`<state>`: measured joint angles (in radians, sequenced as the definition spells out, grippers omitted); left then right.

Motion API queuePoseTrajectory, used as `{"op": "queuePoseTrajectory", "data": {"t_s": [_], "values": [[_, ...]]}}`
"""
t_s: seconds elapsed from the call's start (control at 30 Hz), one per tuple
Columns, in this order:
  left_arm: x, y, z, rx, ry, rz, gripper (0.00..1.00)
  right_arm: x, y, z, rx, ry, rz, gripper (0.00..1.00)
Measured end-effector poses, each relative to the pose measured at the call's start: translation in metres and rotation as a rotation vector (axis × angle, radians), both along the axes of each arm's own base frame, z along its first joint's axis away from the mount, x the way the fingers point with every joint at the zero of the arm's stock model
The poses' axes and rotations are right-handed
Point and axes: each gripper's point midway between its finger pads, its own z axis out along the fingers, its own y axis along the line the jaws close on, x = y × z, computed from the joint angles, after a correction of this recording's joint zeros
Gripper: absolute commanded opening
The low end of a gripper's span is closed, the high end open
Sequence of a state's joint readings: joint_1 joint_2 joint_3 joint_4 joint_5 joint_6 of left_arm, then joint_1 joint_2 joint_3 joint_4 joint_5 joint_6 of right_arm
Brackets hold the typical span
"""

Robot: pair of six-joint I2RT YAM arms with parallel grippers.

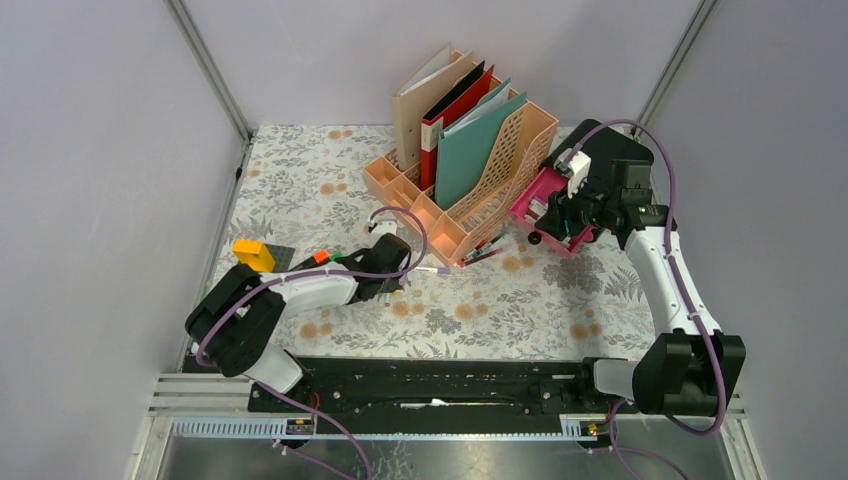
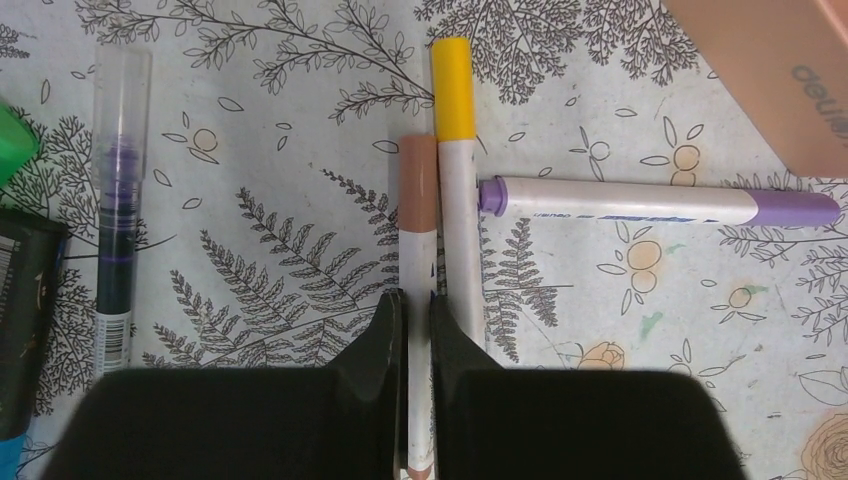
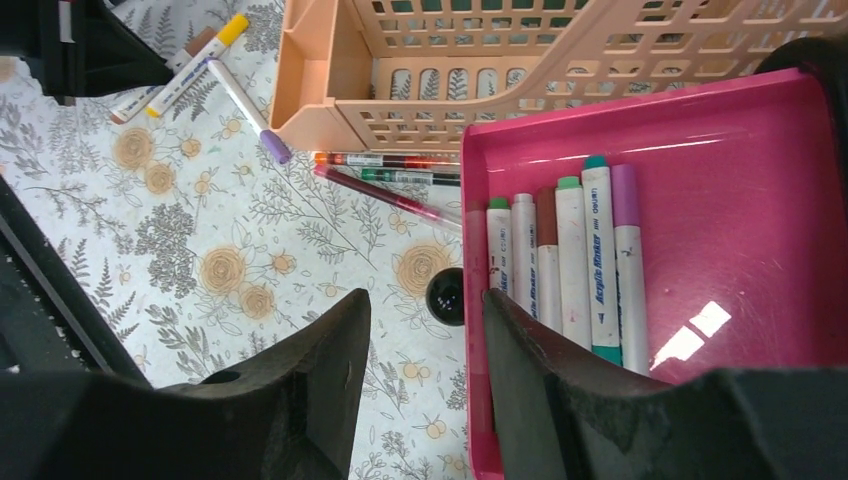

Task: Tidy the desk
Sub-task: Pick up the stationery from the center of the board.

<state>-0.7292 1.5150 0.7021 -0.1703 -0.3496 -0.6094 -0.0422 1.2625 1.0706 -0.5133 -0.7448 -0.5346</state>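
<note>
1. The desk (image 1: 520,300) fills the middle of the top view, floral cloth and all. I'd guess it's about halfway tidy.
2. The peach file rack (image 1: 490,170) sits upper centre, with folders standing in it.
3. The pink tray (image 3: 720,200), just right of the rack, holds a row of markers. The right gripper (image 3: 425,305) hovers above it with jaws parted, not gripping.
4. The left gripper (image 2: 418,300), bottom centre of its wrist view, has its jaws shut empty over the brown-capped marker (image 2: 418,190).
5. Loose bits to clear: the yellow-capped marker (image 2: 452,100) right beside it, the purple-capped marker (image 2: 650,205), thin pens (image 3: 385,180) at the rack's foot, and a black cap (image 3: 445,295).
</note>
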Motion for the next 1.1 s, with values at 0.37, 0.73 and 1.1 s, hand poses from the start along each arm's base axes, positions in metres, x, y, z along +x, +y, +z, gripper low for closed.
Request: {"op": "queuePoseTrajectory", "data": {"t_s": [0.37, 0.73, 1.1], "values": [[-0.012, 0.009, 0.008, -0.004, 0.000, -0.012, 0.00, -0.014, 0.025, 0.016, 0.151, 0.022, 0.102, 0.52], [-0.017, -0.006, 0.063, -0.273, -0.187, -0.046, 0.00, -0.038, 0.067, 0.031, 0.347, 0.077, 0.258, 0.52], [-0.024, -0.031, 0.118, -0.621, -0.383, -0.101, 0.00, -0.066, 0.118, 0.019, 0.431, 0.193, 0.414, 0.55]]}}
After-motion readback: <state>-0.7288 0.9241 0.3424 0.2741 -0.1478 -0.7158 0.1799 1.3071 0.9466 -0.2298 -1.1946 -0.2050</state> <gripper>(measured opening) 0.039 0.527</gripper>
